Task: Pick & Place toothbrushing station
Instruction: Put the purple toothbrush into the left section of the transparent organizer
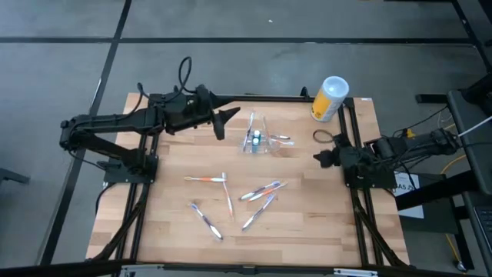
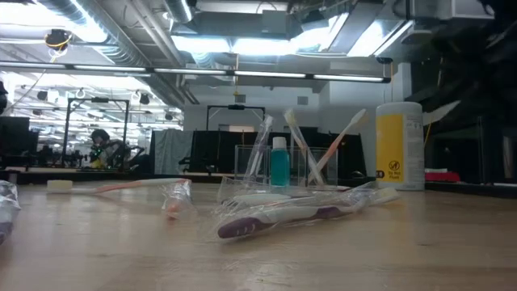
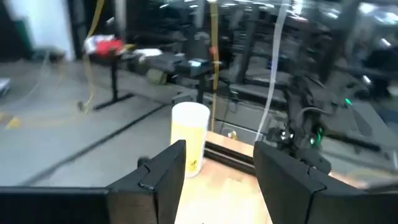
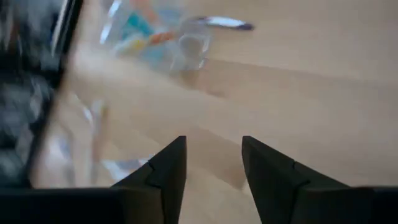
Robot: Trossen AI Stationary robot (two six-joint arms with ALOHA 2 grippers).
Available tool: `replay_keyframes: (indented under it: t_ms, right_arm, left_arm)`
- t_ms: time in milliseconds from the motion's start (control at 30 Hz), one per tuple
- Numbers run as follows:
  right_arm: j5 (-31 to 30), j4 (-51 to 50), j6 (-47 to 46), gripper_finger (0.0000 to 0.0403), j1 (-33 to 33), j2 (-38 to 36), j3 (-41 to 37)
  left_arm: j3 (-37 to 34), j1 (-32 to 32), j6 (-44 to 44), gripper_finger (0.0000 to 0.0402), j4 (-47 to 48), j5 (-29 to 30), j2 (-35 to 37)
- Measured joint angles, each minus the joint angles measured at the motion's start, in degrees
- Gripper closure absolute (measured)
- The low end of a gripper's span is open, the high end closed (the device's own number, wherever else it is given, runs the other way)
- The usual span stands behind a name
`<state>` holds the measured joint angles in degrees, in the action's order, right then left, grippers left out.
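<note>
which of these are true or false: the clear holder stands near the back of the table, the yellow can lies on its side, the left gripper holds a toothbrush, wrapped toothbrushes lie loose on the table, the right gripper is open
1. The clear holder stands near the back of the table. True.
2. The yellow can lies on its side. False: in the low view it stands upright.
3. The left gripper holds a toothbrush. False: its jaws are open and empty, beside the holder.
4. Wrapped toothbrushes lie loose on the table. True.
5. The right gripper is open. True: nothing sits between its fingers.
</note>
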<state>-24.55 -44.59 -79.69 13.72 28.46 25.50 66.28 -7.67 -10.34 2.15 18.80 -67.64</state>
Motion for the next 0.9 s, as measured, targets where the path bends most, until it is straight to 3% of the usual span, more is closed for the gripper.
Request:
replay_keyframes:
  t_ms: [133, 367, 500, 633, 767, 900]
  right_arm:
    - [-0.30, 4.20, -11.95, 0.0258, -4.55, -1.77, -2.20]
    - [-0.21, 13.69, -17.88, 0.0262, -15.21, 0.97, -2.43]
    - [6.06, 14.98, -26.43, 0.0262, -21.72, 4.33, -4.73]
    - [12.20, 28.46, -36.70, 0.0262, -25.31, 6.56, -10.29]
    - [8.07, 44.87, -46.01, 0.0262, -26.69, 9.87, -15.52]
    - [8.48, 46.31, -49.54, 0.0262, -28.80, 14.77, -16.73]
  left_arm:
    - [0.00, 0.92, -8.01, 0.0217, -0.59, 4.05, -0.15]
    - [0.00, 3.43, -11.11, 0.0217, -5.48, 5.11, -0.17]
    - [0.00, 5.05, -11.02, 0.0217, -8.58, 5.67, -0.17]
    - [0.00, 6.71, -10.98, 0.0217, -11.22, 5.74, -0.17]
    - [0.00, 8.61, -10.98, 0.0217, -11.65, 7.10, -0.17]
    - [0.00, 10.15, -11.00, 0.0217, -11.71, 8.22, -0.17]
